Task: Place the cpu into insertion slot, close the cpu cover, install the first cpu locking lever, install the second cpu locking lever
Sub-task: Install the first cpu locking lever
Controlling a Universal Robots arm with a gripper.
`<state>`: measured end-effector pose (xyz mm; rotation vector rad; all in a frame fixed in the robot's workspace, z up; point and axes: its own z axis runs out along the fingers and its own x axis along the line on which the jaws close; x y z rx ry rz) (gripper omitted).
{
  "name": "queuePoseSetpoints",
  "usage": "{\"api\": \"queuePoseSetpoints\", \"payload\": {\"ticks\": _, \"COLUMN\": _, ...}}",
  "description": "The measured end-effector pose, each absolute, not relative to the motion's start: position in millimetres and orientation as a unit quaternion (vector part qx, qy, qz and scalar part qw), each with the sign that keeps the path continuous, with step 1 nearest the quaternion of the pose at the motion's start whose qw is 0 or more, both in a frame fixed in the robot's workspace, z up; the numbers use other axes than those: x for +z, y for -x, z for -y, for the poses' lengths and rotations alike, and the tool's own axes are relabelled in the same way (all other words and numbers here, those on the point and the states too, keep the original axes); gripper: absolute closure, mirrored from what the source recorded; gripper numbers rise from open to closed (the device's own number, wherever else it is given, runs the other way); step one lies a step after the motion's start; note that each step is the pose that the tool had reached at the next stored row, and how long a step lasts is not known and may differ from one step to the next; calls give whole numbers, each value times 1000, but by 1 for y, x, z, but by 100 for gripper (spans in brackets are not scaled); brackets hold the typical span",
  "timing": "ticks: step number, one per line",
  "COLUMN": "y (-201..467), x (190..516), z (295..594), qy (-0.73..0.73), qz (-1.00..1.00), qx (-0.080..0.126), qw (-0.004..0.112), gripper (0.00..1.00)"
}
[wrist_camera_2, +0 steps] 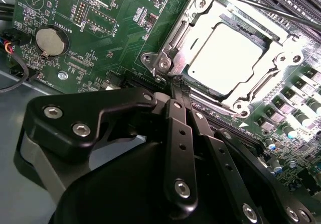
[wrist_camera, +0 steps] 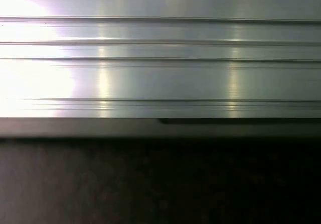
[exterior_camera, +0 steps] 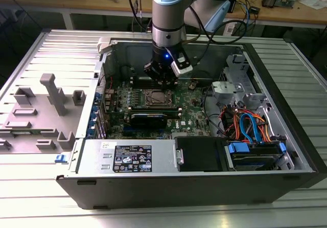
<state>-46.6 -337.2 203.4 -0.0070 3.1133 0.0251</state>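
Setting: ribbed metal tabletop (exterior_camera: 46, 197) with an open computer case (exterior_camera: 204, 187) lying on its side, a wooden bench with cables behind it; grey fixture blocks (exterior_camera: 48, 110) sit on the tabletop toward the exterior view's left edge.
Board: green board (exterior_camera: 189, 115) on the case floor, slot (exterior_camera: 156, 98) near its middle.
Cpu: cpu (wrist_camera_2: 228, 58) sits seated in the slot, silver top up, lying flat.
Cover: cover (wrist_camera_2: 281, 63) lies down flat around the cpu, framing it.
Tool: tool (wrist_camera_2: 176, 83) has its fingers pressed together at the tips, holding nothing that can be made out.
Key relation: in the second wrist view the fingertips meet at the corner of the socket frame (wrist_camera_2: 163, 66), touching or just beside it; the cpu lies just beyond the tips, across that corner.
Lever: a thin rod (wrist_camera_2: 261, 8) runs along the far side of the cover; whether it is latched cannot be told.
Arm: comes straight down over the slot's far edge in the exterior view.
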Motion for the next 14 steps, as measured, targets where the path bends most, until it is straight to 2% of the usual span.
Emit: {"api": "queuePoseSetpoints", "payload": {"ticks": 14, "y": 47, "x": 204, "z": 337, "qy": 2, "qz": -1000, "qx": 12, "qw": 14, "gripper": 89}}
